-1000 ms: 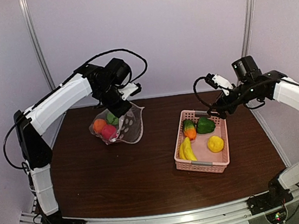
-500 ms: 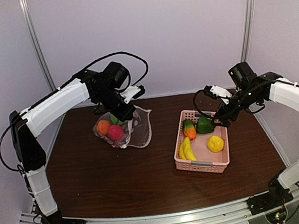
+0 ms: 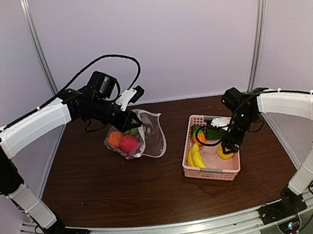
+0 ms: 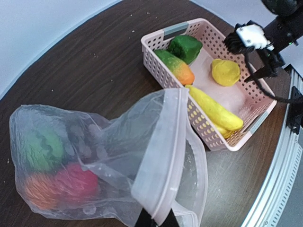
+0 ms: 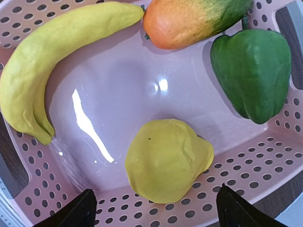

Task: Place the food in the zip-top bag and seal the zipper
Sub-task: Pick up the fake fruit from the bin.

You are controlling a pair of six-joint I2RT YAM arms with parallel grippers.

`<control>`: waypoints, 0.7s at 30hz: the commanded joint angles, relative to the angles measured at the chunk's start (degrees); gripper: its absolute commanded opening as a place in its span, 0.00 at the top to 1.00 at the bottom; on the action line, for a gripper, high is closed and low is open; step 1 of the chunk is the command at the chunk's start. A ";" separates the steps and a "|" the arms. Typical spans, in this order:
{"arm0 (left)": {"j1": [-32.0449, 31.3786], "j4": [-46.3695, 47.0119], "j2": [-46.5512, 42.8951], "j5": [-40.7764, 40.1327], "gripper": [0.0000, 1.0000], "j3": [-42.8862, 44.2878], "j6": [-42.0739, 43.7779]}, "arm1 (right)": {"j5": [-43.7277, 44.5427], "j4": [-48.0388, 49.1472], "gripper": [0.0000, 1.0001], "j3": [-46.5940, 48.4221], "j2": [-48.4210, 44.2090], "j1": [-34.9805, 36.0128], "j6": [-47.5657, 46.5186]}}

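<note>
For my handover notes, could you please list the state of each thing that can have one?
zip-top bag: open, partly filled.
zipper: unsealed.
left gripper: shut on the zip-top bag's mouth.
right gripper: open, over the lemon.
basket: partly filled.

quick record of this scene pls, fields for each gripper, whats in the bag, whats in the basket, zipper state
left gripper: shut on zip-top bag at its mouth edge
right gripper: open, above lemon
in bag: orange, red apple, green striped ball
in pink basket: banana, lemon, green pepper, orange-green fruit
zipper: not sealed, mouth open
</note>
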 commanded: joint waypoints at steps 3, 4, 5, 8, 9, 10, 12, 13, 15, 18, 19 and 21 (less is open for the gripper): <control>0.34 6.44 0.08 6.16 1.00 -0.52 -2.70 | 7.37 0.38 0.11 1.26 4.60 1.13 1.57; 0.34 6.49 0.02 6.30 1.00 -0.58 -2.71 | 7.48 0.77 0.11 1.06 5.18 1.15 1.75; 0.34 6.49 0.00 6.28 1.00 -0.60 -2.69 | 7.28 1.28 0.12 0.80 5.67 1.14 1.85; 0.34 6.54 -0.17 6.30 1.00 -0.60 -2.80 | 6.48 2.66 0.14 0.29 7.06 1.31 1.91; 0.34 6.72 -0.17 6.35 1.00 -0.67 -2.79 | 6.35 3.10 0.15 0.20 7.42 1.33 1.92; 0.34 6.87 -0.20 6.31 1.00 -0.80 -2.80 | 6.42 3.47 0.16 0.15 7.73 1.34 2.04; 0.34 6.93 -0.05 5.88 1.00 -0.95 -2.65 | 6.26 3.87 0.21 0.44 8.23 1.35 2.27; 0.34 6.93 0.07 5.82 1.00 -0.95 -2.63 | 6.08 3.87 0.23 0.71 8.23 1.39 2.29; 0.34 6.93 0.32 6.16 1.00 -0.88 -2.67 | 5.26 3.43 0.29 1.24 7.90 1.36 2.24; 0.34 7.00 0.18 6.71 1.00 -0.78 -2.71 | 4.79 2.75 0.42 1.77 6.71 1.34 2.23; 0.34 7.12 0.09 6.72 1.00 -0.90 -2.67 | 4.51 2.35 0.46 1.96 6.11 1.35 2.10; 0.34 7.32 0.11 6.68 1.00 -1.04 -2.55 | 4.28 1.56 0.52 2.18 4.38 1.35 2.02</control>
